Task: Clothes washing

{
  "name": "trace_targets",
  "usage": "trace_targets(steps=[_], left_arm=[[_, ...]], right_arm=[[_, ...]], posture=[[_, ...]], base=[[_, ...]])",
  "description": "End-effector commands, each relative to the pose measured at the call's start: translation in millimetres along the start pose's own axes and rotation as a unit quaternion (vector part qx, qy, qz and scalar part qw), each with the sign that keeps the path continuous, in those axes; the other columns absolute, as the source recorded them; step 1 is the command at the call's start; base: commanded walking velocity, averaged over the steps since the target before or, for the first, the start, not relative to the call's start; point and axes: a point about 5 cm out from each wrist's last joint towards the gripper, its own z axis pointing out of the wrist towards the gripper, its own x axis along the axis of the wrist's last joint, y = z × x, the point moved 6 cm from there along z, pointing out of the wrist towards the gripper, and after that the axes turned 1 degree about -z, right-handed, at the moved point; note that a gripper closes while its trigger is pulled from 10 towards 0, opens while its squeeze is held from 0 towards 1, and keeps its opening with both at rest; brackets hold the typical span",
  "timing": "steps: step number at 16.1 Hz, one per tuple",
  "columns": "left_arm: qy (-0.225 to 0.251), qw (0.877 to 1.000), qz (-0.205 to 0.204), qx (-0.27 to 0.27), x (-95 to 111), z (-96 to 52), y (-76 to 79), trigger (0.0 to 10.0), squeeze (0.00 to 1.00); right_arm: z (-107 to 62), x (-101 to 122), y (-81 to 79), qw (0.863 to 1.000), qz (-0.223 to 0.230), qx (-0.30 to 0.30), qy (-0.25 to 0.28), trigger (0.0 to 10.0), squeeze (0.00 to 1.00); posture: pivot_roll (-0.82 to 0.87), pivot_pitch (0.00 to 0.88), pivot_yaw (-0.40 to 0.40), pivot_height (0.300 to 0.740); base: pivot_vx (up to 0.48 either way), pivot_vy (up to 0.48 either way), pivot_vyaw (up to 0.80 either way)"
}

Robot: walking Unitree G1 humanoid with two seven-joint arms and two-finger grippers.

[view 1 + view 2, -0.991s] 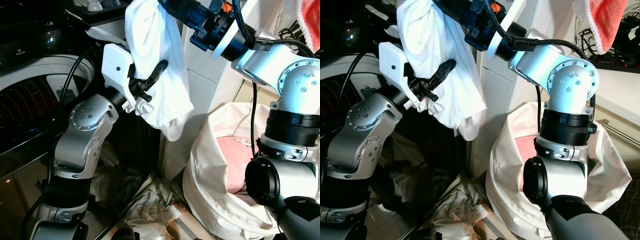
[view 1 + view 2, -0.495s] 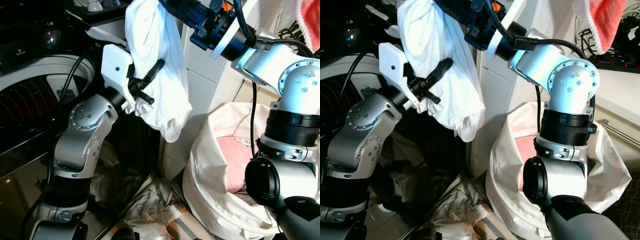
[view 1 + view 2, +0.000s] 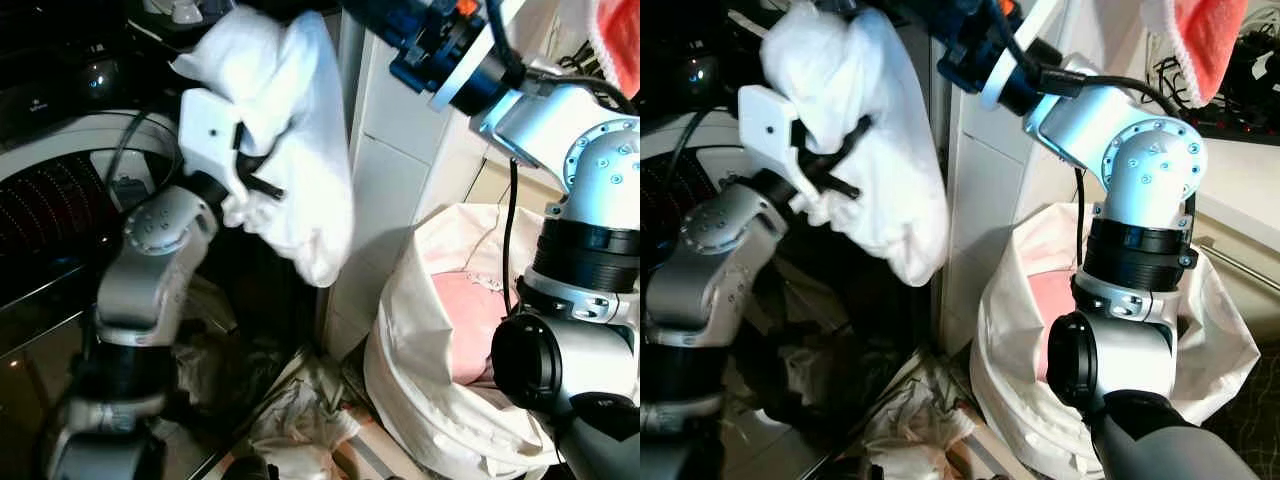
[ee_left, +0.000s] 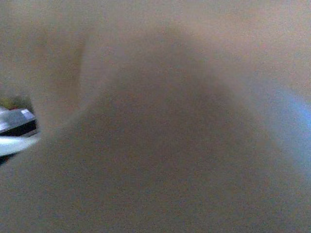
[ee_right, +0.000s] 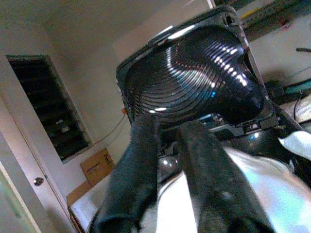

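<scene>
A white garment (image 3: pixel 300 150) hangs bunched in the air between my two arms, beside the washing machine (image 3: pixel 60 190). My left gripper (image 3: pixel 258 180) is shut on its lower folds, and cloth (image 4: pixel 155 126) covers the left wrist view. My right arm (image 3: pixel 520 90) reaches up over the garment's top. In the right wrist view my right gripper (image 5: pixel 167 133) is empty, with the white cloth (image 5: pixel 243 194) and the machine's open dark lid (image 5: pixel 194 73) beyond its fingers (image 5: pixel 131 174).
A white laundry bag (image 3: pixel 430 400) with a pink item (image 3: pixel 465 320) inside stands on the floor at the right. Crumpled clothes (image 3: pixel 290 420) lie on the floor between bag and machine. A white tiled wall corner (image 3: pixel 390 170) rises behind. A red towel (image 3: pixel 1200 35) hangs top right.
The left arm has swung the white garment to the left, toward the washing machine. The left arm is blurred by the motion, and the cloth is now more bunched.
</scene>
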Motion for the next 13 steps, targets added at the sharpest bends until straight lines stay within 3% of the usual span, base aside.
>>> trace_targets(steps=[1,2,3,5,6,7,8,10,11,13], left_arm=[[0.031,0.998,0.049,0.039,26.5,6.7,-25.7,0.0,0.00],[0.028,0.993,0.093,0.073,36.9,11.4,-50.1,0.0,0.00],[0.026,0.981,0.154,0.113,52.4,14.3,-78.2,0.0,0.00],[0.019,0.948,0.251,0.196,81.6,10.3,-124.6,0.0,0.00],[-0.018,0.872,0.393,0.292,116.0,-4.2,-172.1,0.0,0.00],[-0.052,0.827,0.448,0.335,126.9,-13.3,-195.3,0.0,0.00],[-0.069,0.821,0.454,0.338,122.4,-13.6,-199.4,0.0,0.00],[-0.137,0.823,0.438,0.335,82.9,-12.5,-208.6,0.0,0.00],[-0.158,0.830,0.417,0.335,65.6,-11.5,-210.5,10.0,0.00],[-0.195,0.878,0.297,0.320,13.6,-7.1,-200.7,10.0,0.00]], right_arm=[[-1.5,7.7,-6.8,1.000,-0.016,0.009,0.013,10.0,1.00],[-2.9,7.2,-3.5,0.999,-0.030,-0.006,0.011,10.0,1.00],[-4.6,3.2,0.1,0.999,-0.043,-0.019,0.000,10.0,0.00],[-7.7,-13.8,1.9,0.994,-0.098,-0.033,-0.047,10.0,0.00],[-10.3,-38.2,-1.3,0.988,-0.120,-0.029,-0.093,10.0,0.00],[-11.7,-55.8,-1.4,0.985,-0.122,-0.031,-0.122,10.0,0.00],[-12.6,-63.8,0.4,0.982,-0.126,-0.036,-0.136,10.0,0.00],[-18.8,-101.1,12.1,0.965,-0.152,-0.064,-0.205,10.0,0.00],[-21.7,-115.0,13.2,0.960,-0.156,-0.067,-0.224,10.0,0.00],[-27.6,-147.3,20.5,0.948,-0.147,-0.093,-0.266,10.0,0.00]], posture=[[0.09,0.000,-0.018,0.740],[0.09,0.000,-0.018,0.740],[0.08,0.000,-0.006,0.740],[0.07,0.000,0.013,0.740],[0.06,0.000,0.019,0.740],[0.06,0.000,0.019,0.740],[0.06,0.000,0.024,0.740],[0.05,0.000,0.030,0.740],[0.05,0.000,0.029,0.740],[0.05,0.000,0.023,0.740]], base=[[0.000,0.000,0.00],[0.000,0.000,0.00],[0.000,0.000,0.00],[0.000,0.000,0.00],[0.000,0.000,0.00],[0.000,0.000,0.00],[0.000,0.000,0.00],[0.000,0.000,0.00],[0.000,0.000,0.00],[0.000,0.000,0.00]])
